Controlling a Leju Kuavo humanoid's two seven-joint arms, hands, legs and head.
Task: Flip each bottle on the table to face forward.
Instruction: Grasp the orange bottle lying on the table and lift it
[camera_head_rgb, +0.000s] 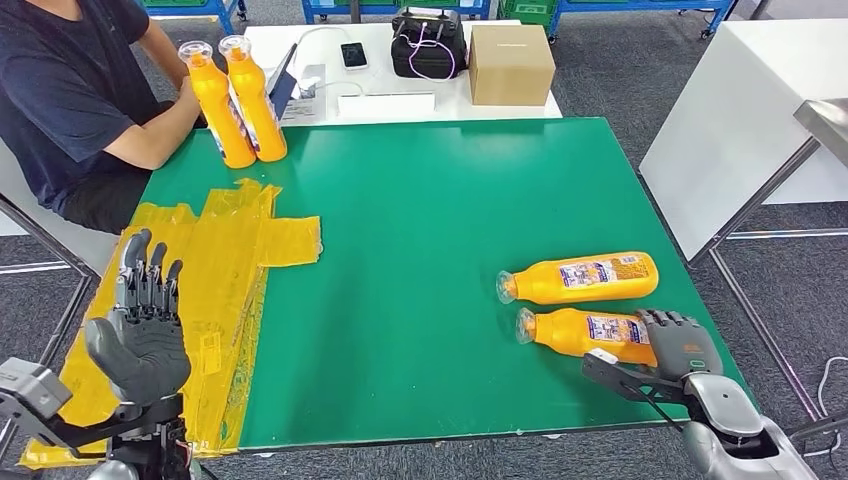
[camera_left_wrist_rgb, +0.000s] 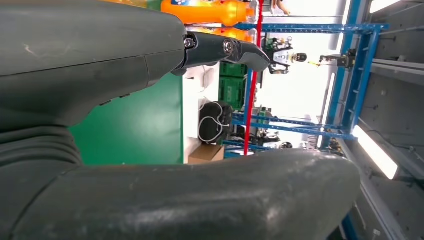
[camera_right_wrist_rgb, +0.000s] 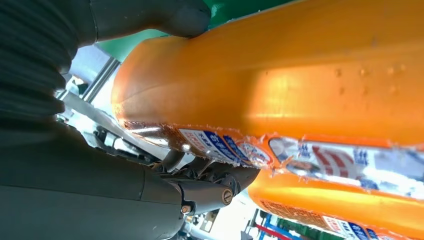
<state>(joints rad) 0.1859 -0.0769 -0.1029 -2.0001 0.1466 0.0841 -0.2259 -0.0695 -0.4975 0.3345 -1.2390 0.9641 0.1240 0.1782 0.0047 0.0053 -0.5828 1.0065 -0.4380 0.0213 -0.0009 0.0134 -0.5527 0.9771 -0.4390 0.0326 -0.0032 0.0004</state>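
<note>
Right hand (camera_head_rgb: 678, 345) wraps the base of the near bottle (camera_head_rgb: 580, 333), lying at the table's (camera_head_rgb: 440, 200) near right, positioned to rotate it; left hand (camera_head_rgb: 140, 335) hovers spread, empty.

A rectangular table with a flat green top (camera_head_rgb: 430, 200) stands on grey carpet flooring (camera_head_rgb: 620, 70), and strips of yellow tape (camera_head_rgb: 235, 250) are stuck over its left part. Behind it is a white table (camera_head_rgb: 300, 45) bearing a brown cardboard box (camera_head_rgb: 511, 64), a black bag with a looped cable (camera_head_rgb: 428, 42) and a dark phone (camera_head_rgb: 353, 54), with a person in a dark shirt (camera_head_rgb: 60, 90) seated at the left. A white counter (camera_head_rgb: 740, 110) stands to the right, blue metal racking (camera_left_wrist_rgb: 350, 75) rises beyond, and a long ceiling light (camera_left_wrist_rgb: 377, 152) glows.
</note>
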